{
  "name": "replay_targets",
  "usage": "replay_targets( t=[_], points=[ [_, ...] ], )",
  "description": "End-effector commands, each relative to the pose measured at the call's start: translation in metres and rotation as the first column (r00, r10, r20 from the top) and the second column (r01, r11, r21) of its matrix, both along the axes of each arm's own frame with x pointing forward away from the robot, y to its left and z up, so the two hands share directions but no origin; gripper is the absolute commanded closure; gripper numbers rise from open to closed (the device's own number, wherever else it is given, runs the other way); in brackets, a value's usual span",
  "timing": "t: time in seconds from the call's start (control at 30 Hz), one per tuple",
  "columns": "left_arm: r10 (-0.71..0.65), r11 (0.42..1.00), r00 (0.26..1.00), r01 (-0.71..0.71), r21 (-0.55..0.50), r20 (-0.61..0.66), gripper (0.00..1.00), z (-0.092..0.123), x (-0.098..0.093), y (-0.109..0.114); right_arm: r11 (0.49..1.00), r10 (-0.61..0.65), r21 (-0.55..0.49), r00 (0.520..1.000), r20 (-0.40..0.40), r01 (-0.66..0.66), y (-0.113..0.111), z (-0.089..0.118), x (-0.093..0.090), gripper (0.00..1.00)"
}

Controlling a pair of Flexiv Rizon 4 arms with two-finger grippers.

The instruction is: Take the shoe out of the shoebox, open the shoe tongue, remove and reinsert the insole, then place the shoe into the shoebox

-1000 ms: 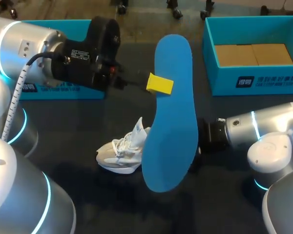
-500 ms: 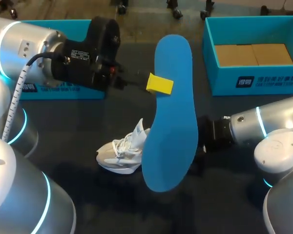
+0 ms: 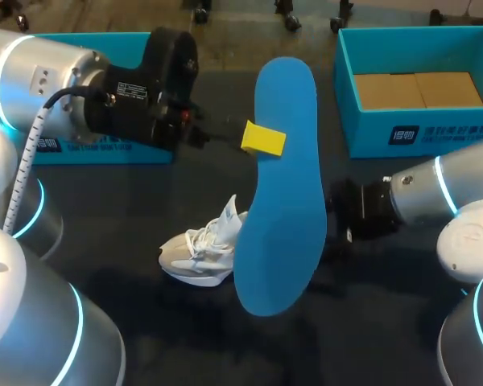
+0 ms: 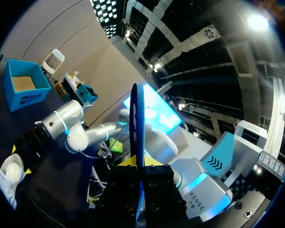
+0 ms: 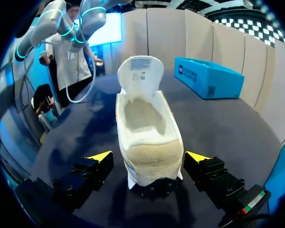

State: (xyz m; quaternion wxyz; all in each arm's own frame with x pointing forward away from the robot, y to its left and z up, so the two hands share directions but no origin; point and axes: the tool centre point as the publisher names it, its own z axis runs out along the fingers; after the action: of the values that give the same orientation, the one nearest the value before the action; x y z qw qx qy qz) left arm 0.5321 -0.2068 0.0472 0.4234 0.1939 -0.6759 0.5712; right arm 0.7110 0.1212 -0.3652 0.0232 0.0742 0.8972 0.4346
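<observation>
The left claw [image 3: 263, 138] pinches the blue insole [image 3: 282, 201] on its side edge, at about 10 o'clock on the insole. The insole hangs in the air over the table [image 3: 129, 201], with its long end pointing down to 6 o'clock.

The white shoe [image 3: 200, 253] lies on the table, at about 8 o'clock from the middle of the insole. The blue shoebox [image 3: 419, 133] waits at about 2 o'clock.

The right claw [image 5: 148, 156] is spread wide. The heel of the shoe sits between its two fingers, and I think neither one is squeezing it. The tongue [image 5: 140, 71] stands up at the far end, so the hole of the shoe shows.

The insole looks thin, light and bendy. It is held at just one small spot, so it may flop or twist when its tip goes into the shoe.

The shoe looks light and soft too, so it may slide on the table when pushed. The heel sides look like the firmest place to grab. The soft top would just squash.
</observation>
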Motion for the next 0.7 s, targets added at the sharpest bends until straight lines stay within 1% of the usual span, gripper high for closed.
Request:
replay_targets(
  t=[0.03,0.13,0.2,0.33,0.7],
  points=[
    [0.001,1.000,1.000,-0.001,-0.001,-0.001,1.00,-0.001,-0.001,0.000,0.990,0.013,-0.143,0.999,-0.031,-0.017,-0.006,0.022,-0.002,0.00],
    [0.001,1.000,1.000,-0.001,-0.001,-0.001,1.00,-0.001,-0.001,0.000,0.981,0.011,-0.192,0.999,-0.038,-0.018,-0.005,0.030,-0.002,0.00],
    [0.001,1.000,1.000,-0.001,-0.001,-0.001,1.00,-0.001,-0.001,0.000,0.968,0.007,-0.251,0.999,-0.044,-0.018,-0.003,0.037,-0.001,0.00],
    [0.001,1.000,1.000,-0.001,-0.001,-0.001,1.00,-0.001,-0.001,0.000,0.949,0.014,-0.315,1.000,-0.020,-0.019,0.000,0.046,-0.001,0.00],
    [0.001,1.000,1.000,-0.001,-0.001,-0.001,1.00,-0.001,-0.001,0.000,0.873,0.031,-0.486,1.000,0.001,-0.027,0.010,0.065,0.002,0.00]
  ],
)
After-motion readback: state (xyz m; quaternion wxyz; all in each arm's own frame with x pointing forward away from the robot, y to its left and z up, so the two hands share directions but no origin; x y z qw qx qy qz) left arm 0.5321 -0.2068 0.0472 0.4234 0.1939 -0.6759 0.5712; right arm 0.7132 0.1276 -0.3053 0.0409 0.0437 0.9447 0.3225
